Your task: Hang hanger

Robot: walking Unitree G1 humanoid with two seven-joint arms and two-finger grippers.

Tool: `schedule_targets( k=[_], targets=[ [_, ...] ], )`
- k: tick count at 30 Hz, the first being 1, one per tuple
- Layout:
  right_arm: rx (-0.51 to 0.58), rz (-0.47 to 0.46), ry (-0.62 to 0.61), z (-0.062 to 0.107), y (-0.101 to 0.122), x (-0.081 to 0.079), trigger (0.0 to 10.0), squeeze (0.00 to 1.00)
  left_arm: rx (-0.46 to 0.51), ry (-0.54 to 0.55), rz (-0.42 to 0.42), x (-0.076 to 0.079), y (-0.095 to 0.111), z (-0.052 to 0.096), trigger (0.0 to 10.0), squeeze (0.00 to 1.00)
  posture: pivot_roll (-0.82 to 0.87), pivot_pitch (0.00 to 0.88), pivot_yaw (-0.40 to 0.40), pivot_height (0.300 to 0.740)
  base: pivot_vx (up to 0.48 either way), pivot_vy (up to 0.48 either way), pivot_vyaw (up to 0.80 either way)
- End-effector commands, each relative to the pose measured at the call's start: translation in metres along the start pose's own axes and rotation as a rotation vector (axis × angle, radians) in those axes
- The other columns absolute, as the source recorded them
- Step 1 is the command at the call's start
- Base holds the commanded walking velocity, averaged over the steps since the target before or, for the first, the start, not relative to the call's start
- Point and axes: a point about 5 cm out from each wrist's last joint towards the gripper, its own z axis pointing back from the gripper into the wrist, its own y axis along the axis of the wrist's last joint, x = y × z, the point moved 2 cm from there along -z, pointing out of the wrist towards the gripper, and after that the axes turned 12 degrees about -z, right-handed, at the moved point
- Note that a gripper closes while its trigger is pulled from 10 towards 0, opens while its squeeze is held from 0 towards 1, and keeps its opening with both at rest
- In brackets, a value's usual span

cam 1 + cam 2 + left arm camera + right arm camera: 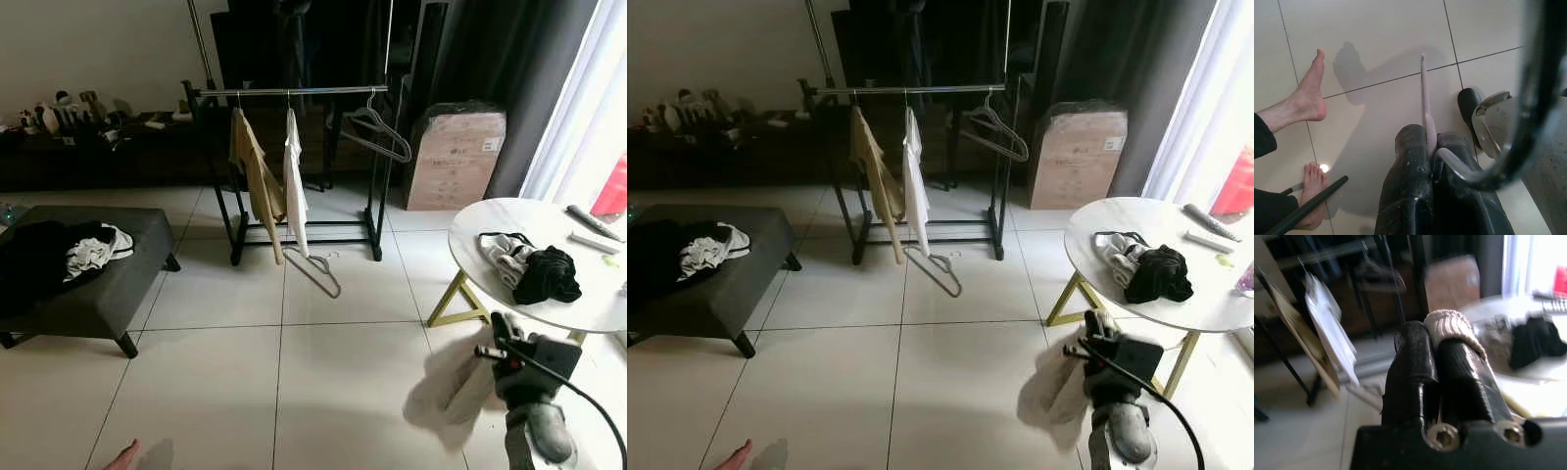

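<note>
Two garments hang on the clothes rack (294, 91), one empty hanger (377, 132) beside them; another hanger (315, 270) lies on the floor below. Right claw (1436, 345) pinched on a whitish cloth (446, 392), well short of the rack. Left claw (1431, 147) clamped on a thin pink hanger arm (1426, 103)

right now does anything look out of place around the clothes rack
Yes. A grey hanger lies on the tiled floor at the foot of the clothes rack, below the white garment, instead of on the rail. An empty hanger hangs tilted at the rail's right end.
</note>
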Motion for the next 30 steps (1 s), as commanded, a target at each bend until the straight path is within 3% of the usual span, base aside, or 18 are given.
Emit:
schedule_targets(
  k=[1, 5, 8, 19, 30],
  targets=[
    [0.098, 0.008, 0.047, -0.010, 0.023, -0.019, 10.0, 0.00, -0.017, 0.007, 0.001, -0.002, -0.009, 0.002, 10.0, 0.00, -0.06, 0.000, 0.014, 0.740, 0.000, 0.000, 0.00],
    [0.151, 0.019, 0.090, -0.014, 0.037, -0.034, 10.0, 0.00, -0.016, 0.012, 0.007, -0.002, -0.010, 0.002, 10.0, 0.00, -0.07, 0.000, 0.010, 0.740, 0.000, 0.000, 0.00],
    [0.138, 0.052, 0.102, -0.012, 0.035, -0.035, 10.0, 0.00, -0.017, 0.012, 0.005, -0.002, -0.010, 0.002, 10.0, 0.00, -0.06, 0.000, 0.010, 0.740, 0.000, 0.000, 0.00],
    [0.105, 0.014, 0.040, -0.004, 0.038, -0.033, 10.0, 0.00, -0.026, 0.021, 0.004, -0.004, -0.014, 0.003, 10.0, 0.00, -0.06, 0.000, 0.015, 0.740, 0.000, 0.000, 0.00],
    [0.086, 0.001, 0.025, -0.006, 0.040, -0.036, 10.0, 0.00, -0.037, 0.013, -0.007, -0.003, -0.018, 0.004, 10.0, 0.00, -0.06, 0.000, 0.019, 0.740, 0.000, 0.000, -0.59]
  ],
)
